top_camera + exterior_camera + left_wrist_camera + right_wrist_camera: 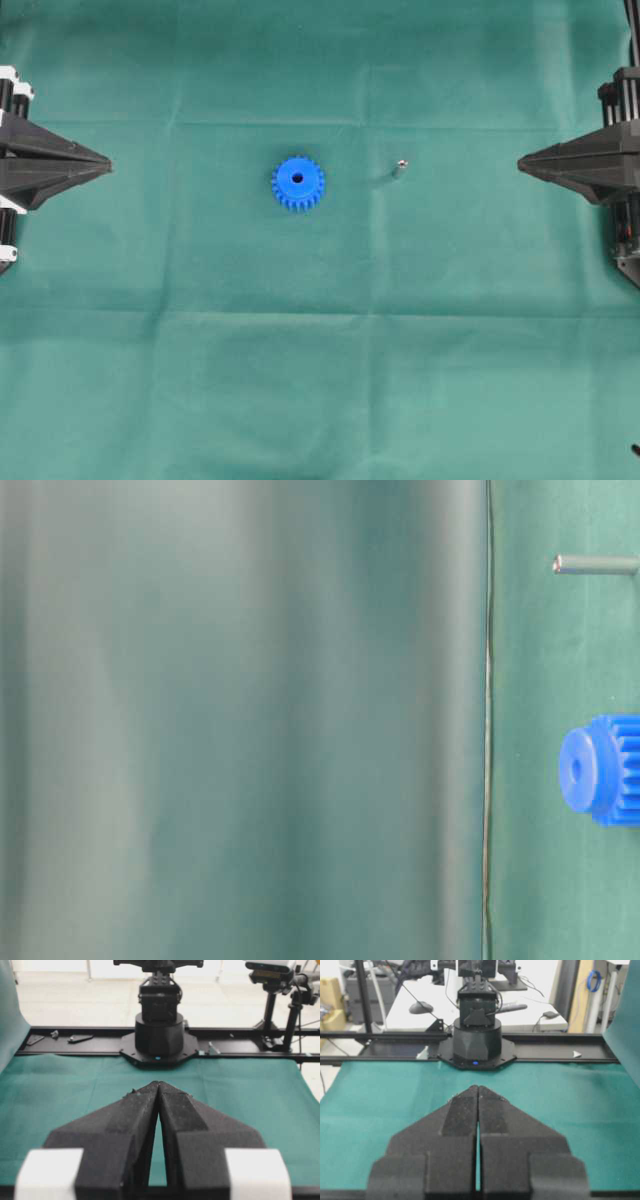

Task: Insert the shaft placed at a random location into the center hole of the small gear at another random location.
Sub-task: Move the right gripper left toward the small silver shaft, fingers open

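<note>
Overhead view: the small gear (298, 183), bright blue and toothed, lies flat on the green cloth (320, 380) with its hub facing up and the center hole (297, 178) showing as a dark dot. The shaft (401, 166), a thin silver pin, stands near the gear on the side toward the right gripper (524, 162), apart from the gear and casting a short shadow. The gear lies between the 2 grippers, somewhat nearer the left gripper (106, 162); the shaft lies nearer the right gripper. Both grippers hover over opposite edges of the cloth, tips pointing inward, well apart from gear and shaft.

Table-level view (turned sideways): the shaft (596, 565) appears as a slim grey rod rising off the cloth, with the gear (603, 770) beside it, hub (578, 770) outward; most of this picture is a blurred grey-green surface.

Left wrist view: the left gripper (158, 1085) has its black padded fingers (130, 1120) pressed together at the tips, clenched on nothing; the opposite arm's base (159, 1035) stands across the cloth.

Right wrist view: the right gripper (478, 1088) is likewise clenched, fingers (457, 1120) meeting along their length, grasping nothing. Neither wrist view shows gear or shaft.
</note>
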`<action>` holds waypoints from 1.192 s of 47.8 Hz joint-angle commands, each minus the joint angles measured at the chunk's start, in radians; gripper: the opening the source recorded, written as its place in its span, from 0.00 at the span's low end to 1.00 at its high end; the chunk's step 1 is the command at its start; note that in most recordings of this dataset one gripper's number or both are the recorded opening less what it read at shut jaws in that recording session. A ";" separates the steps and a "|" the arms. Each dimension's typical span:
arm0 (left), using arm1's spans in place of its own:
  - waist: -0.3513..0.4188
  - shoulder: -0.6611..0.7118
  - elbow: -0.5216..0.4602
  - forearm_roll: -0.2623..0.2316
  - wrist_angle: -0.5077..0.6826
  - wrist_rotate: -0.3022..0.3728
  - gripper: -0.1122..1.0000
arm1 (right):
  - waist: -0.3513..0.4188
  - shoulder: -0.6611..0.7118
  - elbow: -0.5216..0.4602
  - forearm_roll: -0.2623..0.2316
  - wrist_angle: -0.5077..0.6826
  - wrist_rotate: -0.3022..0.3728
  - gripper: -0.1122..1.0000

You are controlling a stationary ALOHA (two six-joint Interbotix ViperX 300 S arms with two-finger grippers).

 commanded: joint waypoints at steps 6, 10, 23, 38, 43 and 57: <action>0.006 0.015 -0.034 0.012 0.055 -0.006 0.13 | -0.031 0.021 -0.041 -0.008 0.021 0.003 0.11; 0.006 0.015 -0.034 0.012 0.055 -0.006 0.13 | -0.048 0.032 -0.038 -0.008 0.028 0.003 0.11; 0.021 0.017 -0.032 0.012 0.054 -0.006 0.13 | -0.109 0.184 -0.020 -0.009 -0.051 0.000 0.11; 0.038 0.017 -0.028 0.012 0.057 -0.006 0.13 | -0.150 0.511 -0.026 -0.009 -0.207 -0.005 0.74; 0.038 0.017 -0.026 0.014 0.058 -0.006 0.13 | -0.161 0.607 -0.026 -0.008 -0.262 -0.006 0.90; 0.037 0.017 -0.023 0.014 0.061 -0.006 0.13 | -0.187 0.799 -0.028 0.014 -0.400 -0.005 0.87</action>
